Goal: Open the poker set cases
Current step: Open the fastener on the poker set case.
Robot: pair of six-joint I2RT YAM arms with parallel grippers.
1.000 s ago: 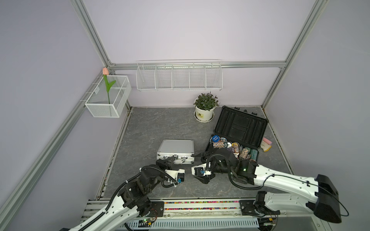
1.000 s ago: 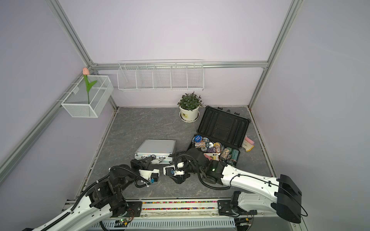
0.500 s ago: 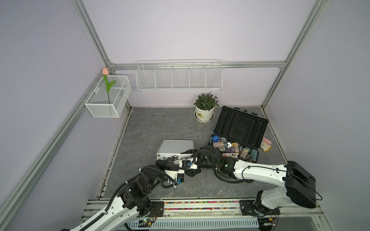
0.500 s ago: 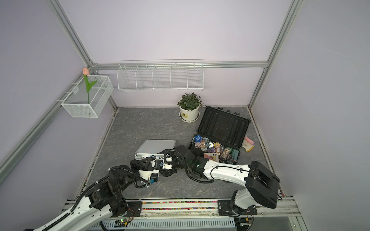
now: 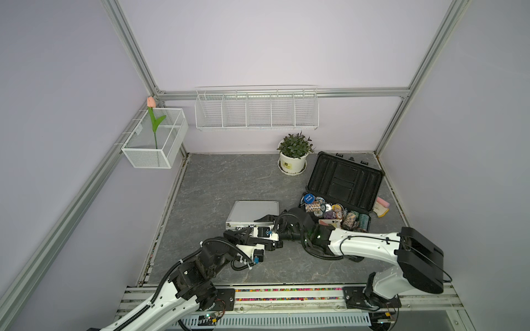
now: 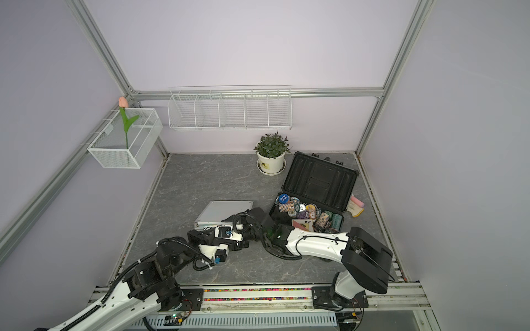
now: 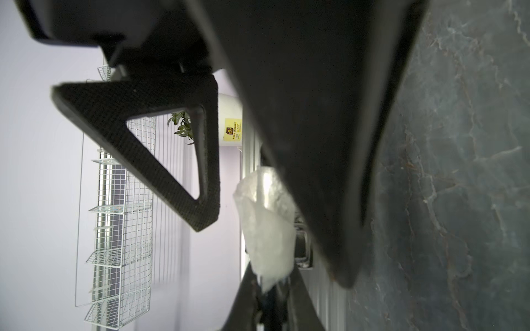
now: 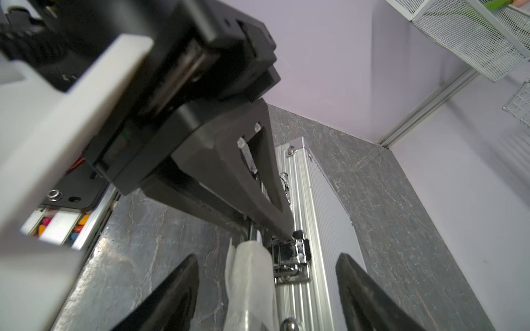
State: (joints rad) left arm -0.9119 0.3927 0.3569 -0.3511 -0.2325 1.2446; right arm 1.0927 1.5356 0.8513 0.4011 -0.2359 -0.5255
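The silver case (image 5: 252,210) is lying closed on the bench (image 5: 229,177), beside the open dark case (image 5: 344,183). The left gripper (image 8: 286,232), jaws closed, is holding a translucent-wrapped piece in front of the silver case. The right gripper (image 8: 266,266), jaws wide, is straddling the wrapped piece. Levering the latch outward gently seems best.

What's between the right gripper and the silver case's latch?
The left gripper, shut on a translucent-wrapped piece, is in front of the silver case. The wrapped piece also sits between the fingers of the open right gripper, beside the latch.
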